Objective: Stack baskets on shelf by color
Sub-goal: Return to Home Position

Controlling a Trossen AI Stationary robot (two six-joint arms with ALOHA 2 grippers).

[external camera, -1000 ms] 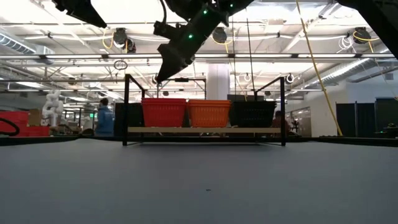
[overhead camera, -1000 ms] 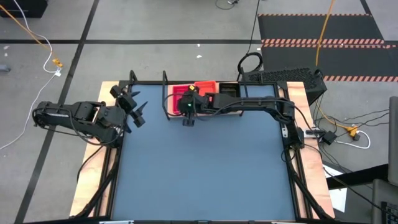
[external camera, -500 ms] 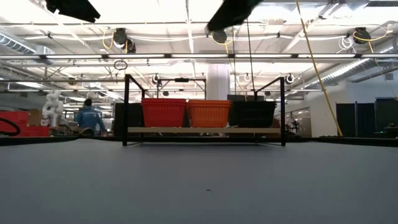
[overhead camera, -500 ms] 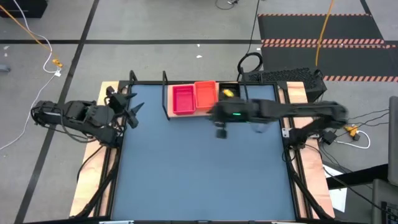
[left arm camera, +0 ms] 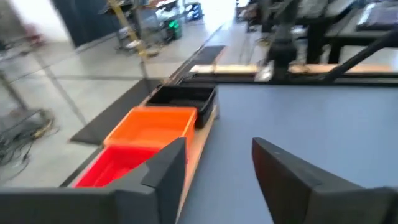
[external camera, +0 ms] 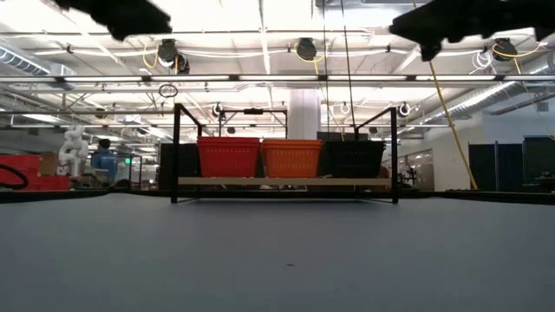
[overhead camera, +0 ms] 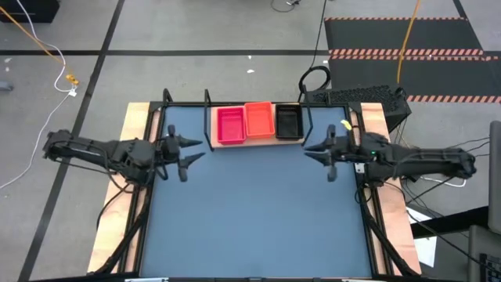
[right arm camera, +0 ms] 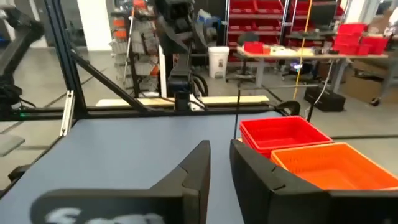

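Shelf (external camera: 286,181) at the desk's (overhead camera: 250,219) far edge holds red basket (overhead camera: 229,125), orange basket (overhead camera: 259,121), black basket (overhead camera: 288,121), bare inside; nested counts unclear. At the desk's sides, left tool (overhead camera: 184,153) spread wide, right tool (overhead camera: 317,150) narrowly apart.

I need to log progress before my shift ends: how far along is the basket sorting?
Looks done: red baskets, orange baskets and black baskets sit side by side on the shelf, no basket in view elsewhere. In hand: nothing; left tool and right tool hover open and empty at the table's sides. Left: probably only parking the arms.
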